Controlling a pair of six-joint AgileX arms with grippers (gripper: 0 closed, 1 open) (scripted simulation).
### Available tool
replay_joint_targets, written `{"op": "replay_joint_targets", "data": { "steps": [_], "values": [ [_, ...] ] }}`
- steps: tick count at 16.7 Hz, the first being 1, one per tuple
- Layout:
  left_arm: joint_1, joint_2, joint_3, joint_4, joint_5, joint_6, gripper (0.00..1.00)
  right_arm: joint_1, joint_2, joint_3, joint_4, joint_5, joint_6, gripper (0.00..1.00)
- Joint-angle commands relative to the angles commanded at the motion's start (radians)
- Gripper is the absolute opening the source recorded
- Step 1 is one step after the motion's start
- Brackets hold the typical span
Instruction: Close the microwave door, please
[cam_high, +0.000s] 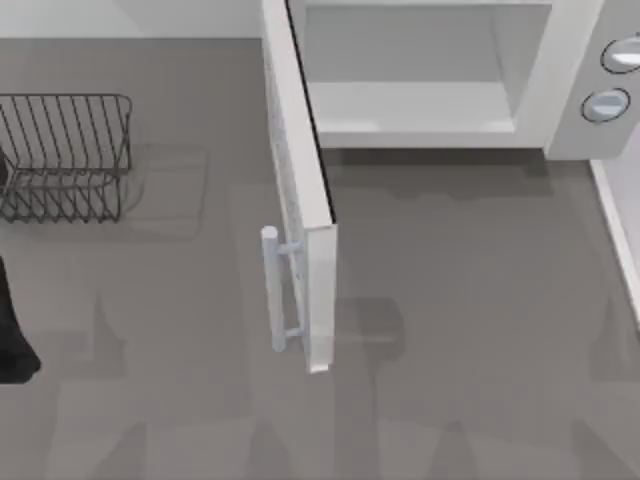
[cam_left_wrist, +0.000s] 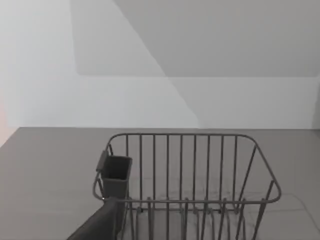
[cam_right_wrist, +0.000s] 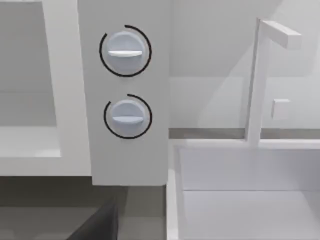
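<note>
The microwave (cam_high: 560, 90) stands at the back right of the table with its pale cavity (cam_high: 410, 105) open. The microwave door (cam_high: 298, 170) is swung wide and juts towards the table's front, its edge facing up. Its pale bar handle (cam_high: 272, 290) is on the left face. Two round grey-blue knobs (cam_right_wrist: 125, 51) (cam_right_wrist: 127, 117) fill the microwave's side panel (cam_right_wrist: 125, 160) close in front of the right wrist camera. A dark part of my right gripper (cam_right_wrist: 97, 225) shows low in that view. My left arm (cam_high: 12, 330) sits at the far left edge, its gripper (cam_left_wrist: 100, 225) facing the wire rack.
A dark wire rack (cam_high: 65, 155) (cam_left_wrist: 190, 185) with a small dark cup (cam_left_wrist: 116, 175) on its rim stands at the back left. A white box-like structure (cam_right_wrist: 240, 190) with a thin white post (cam_right_wrist: 255, 85) adjoins the microwave's right side (cam_high: 620, 230).
</note>
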Motion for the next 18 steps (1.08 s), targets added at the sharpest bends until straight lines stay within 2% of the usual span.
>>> {"op": "replay_joint_targets", "data": {
  "steps": [4,8,13,18],
  "values": [
    [-0.01,0.029,0.024,-0.022,0.007,0.013,1.0,0.0,0.0,0.0,0.0,0.0,0.0,1.0],
    [-0.055,0.191,0.167,-0.148,0.042,0.092,1.0,0.0,0.0,0.0,0.0,0.0,0.0,1.0],
    [-0.135,0.536,0.477,-0.423,0.106,0.262,1.0,0.0,0.0,0.0,0.0,0.0,0.0,1.0],
    [-0.225,0.956,0.878,-0.767,0.19,0.47,1.0,0.0,0.0,0.0,0.0,0.0,0.0,1.0]
  ]
}}
